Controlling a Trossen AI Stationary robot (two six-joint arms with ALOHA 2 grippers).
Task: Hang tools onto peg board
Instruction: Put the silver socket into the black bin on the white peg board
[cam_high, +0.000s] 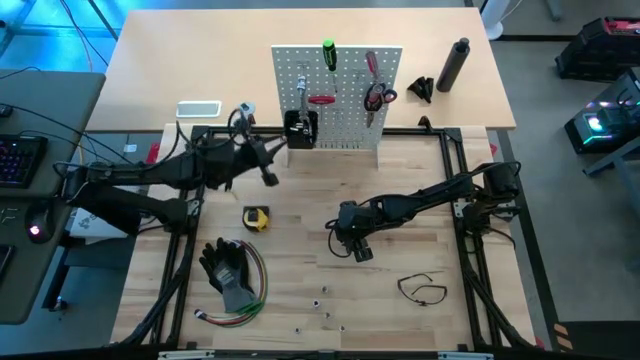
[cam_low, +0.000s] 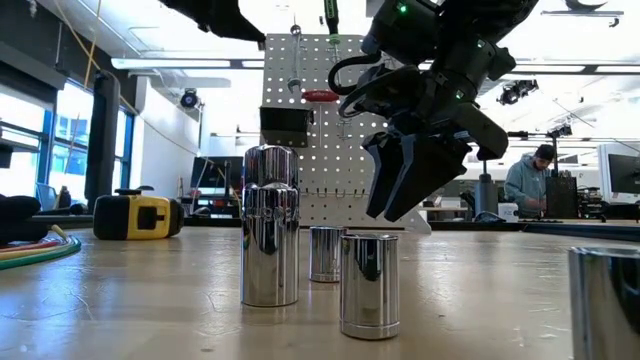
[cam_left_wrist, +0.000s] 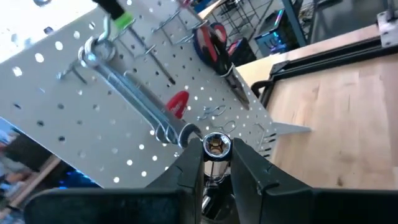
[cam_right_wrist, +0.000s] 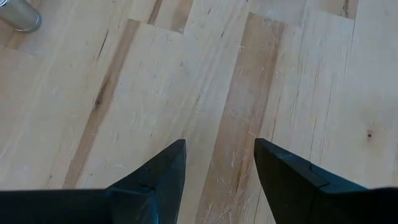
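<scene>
Holding a small chrome socket (cam_left_wrist: 217, 147) end-up between its dark fingers, my left gripper (cam_left_wrist: 217, 163) is pinched shut on it just in front of the white perforated peg board (cam_high: 345, 120); I judge the bit hard, smooth and slippery, light but quick to squirt out of a loose pinch, so a grip square across its round wall suits it best; nearest the low camera stand more polished steel sockets (cam_low: 270, 225), which I would take the same way; my right gripper (cam_right_wrist: 219, 163) hovers over bare wood mid-table, jaws apart and empty; the yellow tape measure (cam_high: 257, 217) lies between the arms and the black gloves (cam_high: 228, 268); on the board a silver wrench (cam_left_wrist: 134, 93) and red-handled scissors (cam_left_wrist: 214, 46) already hang, crowding the hooks around the small black bin (cam_high: 301, 129), which I think leaves little room.
</scene>
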